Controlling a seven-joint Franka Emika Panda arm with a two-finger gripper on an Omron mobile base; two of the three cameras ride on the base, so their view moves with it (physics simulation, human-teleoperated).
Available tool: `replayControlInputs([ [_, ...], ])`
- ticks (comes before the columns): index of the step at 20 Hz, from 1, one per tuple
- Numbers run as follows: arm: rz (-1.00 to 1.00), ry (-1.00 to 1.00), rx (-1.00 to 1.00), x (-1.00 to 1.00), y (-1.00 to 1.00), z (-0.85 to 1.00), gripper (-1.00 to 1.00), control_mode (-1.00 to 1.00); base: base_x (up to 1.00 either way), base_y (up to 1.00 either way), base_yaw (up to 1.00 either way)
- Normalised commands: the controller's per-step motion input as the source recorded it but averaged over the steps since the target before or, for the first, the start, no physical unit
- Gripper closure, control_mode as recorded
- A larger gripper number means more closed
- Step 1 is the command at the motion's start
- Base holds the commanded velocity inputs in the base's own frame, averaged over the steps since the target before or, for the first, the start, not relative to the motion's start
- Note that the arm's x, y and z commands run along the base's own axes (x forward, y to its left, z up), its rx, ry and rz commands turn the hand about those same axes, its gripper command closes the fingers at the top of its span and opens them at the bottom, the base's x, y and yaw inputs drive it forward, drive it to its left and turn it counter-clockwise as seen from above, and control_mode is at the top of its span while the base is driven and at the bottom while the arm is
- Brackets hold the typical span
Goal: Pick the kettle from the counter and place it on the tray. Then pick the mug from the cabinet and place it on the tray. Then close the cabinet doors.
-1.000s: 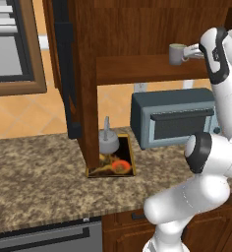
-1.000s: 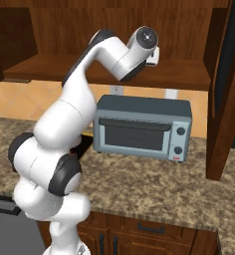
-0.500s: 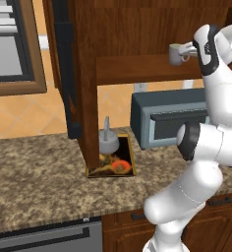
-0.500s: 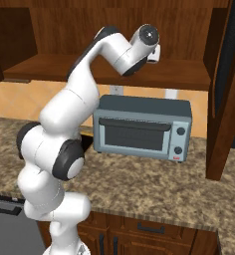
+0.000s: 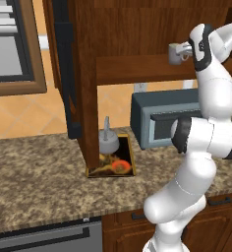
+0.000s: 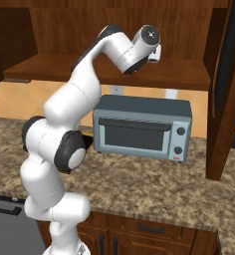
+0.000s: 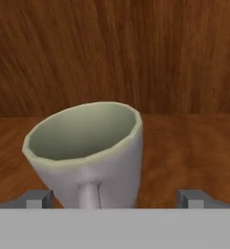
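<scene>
Gripper (image 7: 115,200) at the bottom of the hand view stands spread wide, its fingertips (image 7: 36,199) either side of the mug (image 7: 87,153), nothing clasped; cabinet (image 5: 137,34) fills the upper left base view, the mug on its shelf at upper right; counter (image 5: 34,187) spans below; tray (image 5: 130,162) sits at centre; kettle (image 5: 108,142) stands on the tray's far end.
</scene>
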Motion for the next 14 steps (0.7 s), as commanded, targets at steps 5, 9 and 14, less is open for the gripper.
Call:
replayControlInputs([
  [5, 0.00, -0.02, 0.00, 0.00, 0.00, 0.00, 1.00, -1.00, 0.00, 0.00, 0.00],
  [9, 0.00, -0.05, 0.00, 0.00, 0.00, 0.00, 1.00, -1.00, 0.00, 0.00, 0.00],
  [14, 0.00, -0.06, 0.00, -0.02, 0.00, -0.01, 1.00, -1.00, 0.00, 0.00, 0.00],
])
